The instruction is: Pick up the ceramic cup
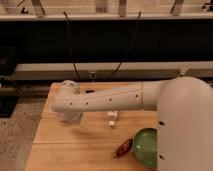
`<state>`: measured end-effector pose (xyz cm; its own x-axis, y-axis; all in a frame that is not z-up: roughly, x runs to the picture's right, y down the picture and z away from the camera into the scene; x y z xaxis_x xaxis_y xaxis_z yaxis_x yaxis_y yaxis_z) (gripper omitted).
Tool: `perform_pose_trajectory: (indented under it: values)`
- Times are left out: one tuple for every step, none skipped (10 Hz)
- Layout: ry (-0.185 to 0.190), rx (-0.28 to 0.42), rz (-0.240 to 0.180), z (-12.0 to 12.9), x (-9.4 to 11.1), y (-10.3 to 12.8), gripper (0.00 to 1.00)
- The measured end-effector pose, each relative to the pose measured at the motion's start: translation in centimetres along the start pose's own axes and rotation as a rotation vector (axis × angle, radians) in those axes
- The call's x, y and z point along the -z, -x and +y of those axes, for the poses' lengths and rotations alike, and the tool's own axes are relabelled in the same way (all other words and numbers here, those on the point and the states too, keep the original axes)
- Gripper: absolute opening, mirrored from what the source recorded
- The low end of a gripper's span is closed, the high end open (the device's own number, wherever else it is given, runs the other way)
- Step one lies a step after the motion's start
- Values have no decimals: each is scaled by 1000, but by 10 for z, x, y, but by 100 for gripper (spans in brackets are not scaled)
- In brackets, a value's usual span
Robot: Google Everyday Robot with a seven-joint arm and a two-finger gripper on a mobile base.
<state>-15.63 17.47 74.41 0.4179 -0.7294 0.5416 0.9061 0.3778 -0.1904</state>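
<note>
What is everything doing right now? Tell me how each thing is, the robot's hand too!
gripper: pointing down over the left of the table, under the arm's end.
ceramic cup: can't make it out; maybe hidden by the gripper.
white bottle-like thing: on the table, nothing touching it.
green bowl: right way up, partly hidden by the robot's body.
brown thing: lying flat, just left of the green bowl.

Tabletop [75, 147] warmly lit from above; pincer [71, 116], under the arm's [105, 100] far end, shaded; background left dark.
</note>
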Motion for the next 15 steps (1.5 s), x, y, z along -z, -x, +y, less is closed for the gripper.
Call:
perform_pose_trajectory:
  values:
    - [1,8,-7,-6,10,2,80]
    - [-3,21,-13,-14,20,5,80]
    - [-6,28,-15,-19,28,3,80]
    - [-1,29,-16,-22,32,1,80]
    - [-8,33,-21,-29,35,0,80]
    - [-12,33,-27,-32,35,-1,80]
    - [-12,24,-28,-36,35,-9,80]
    - [-10,20,-32,-38,35,-11,80]
    - [-15,16,-33,-43,34,-14,80]
    - [-14,9,-35,-48,32,-20,80]
    - [-8,3,-35,-53,28,-25,80]
    - [-5,0,-34,-57,24,-27,80]
    - [1,-1,-35,-61,20,-28,80]
    - [6,-3,-34,-64,16,-30,80]
    - [14,-5,-34,-67,11,-31,80]
